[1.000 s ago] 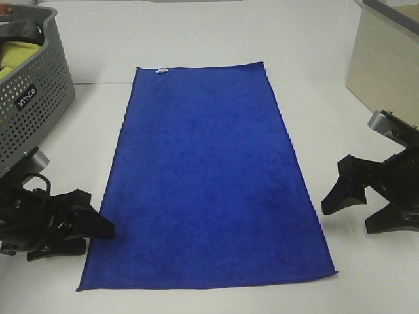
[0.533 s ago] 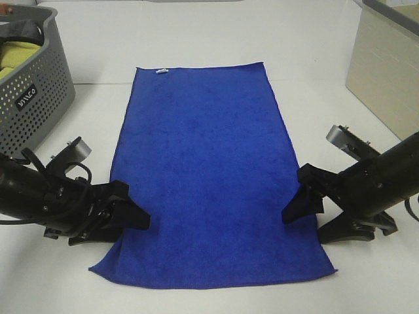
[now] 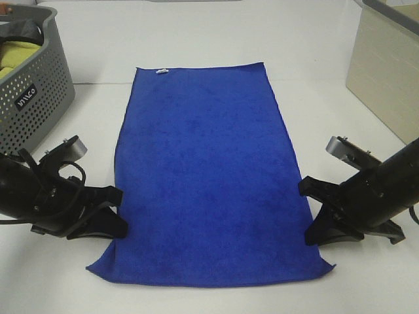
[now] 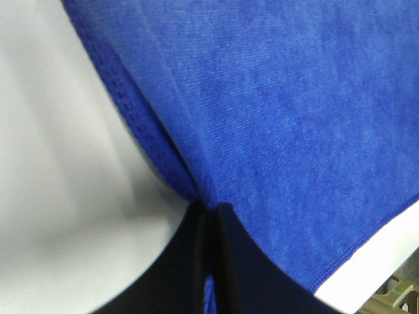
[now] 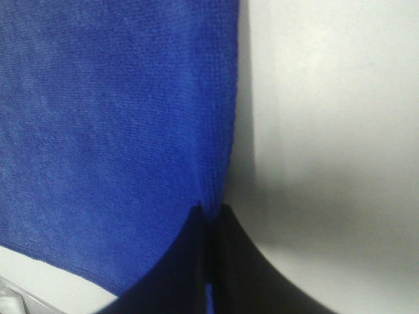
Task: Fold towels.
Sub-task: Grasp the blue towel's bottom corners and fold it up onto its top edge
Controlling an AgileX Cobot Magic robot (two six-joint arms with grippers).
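Note:
The royal-blue towel (image 3: 209, 170) lies flat and lengthwise on the white table, its small white tag (image 3: 162, 70) at the far short edge. My left gripper (image 3: 122, 210) is at the towel's left long edge near the front, shut on the hem; the left wrist view shows its black fingers (image 4: 236, 261) pressed together with blue towel (image 4: 294, 118) pinched between them. At the right long edge my right gripper (image 3: 308, 214) is likewise shut on the towel (image 5: 118, 118), fingers (image 5: 242, 261) together. The near left edge is drawn slightly inward.
A grey perforated basket (image 3: 39, 98) stands at the far left, holding a yellow-green cloth (image 3: 16, 55) and a dark cloth (image 3: 19, 29). A beige box (image 3: 386, 65) stands at the far right. White tabletop (image 3: 209, 33) stretches beyond the towel.
Both grippers moved in from the sides to the towel's long edges and closed on them. The near left corner of the towel shifted inward.

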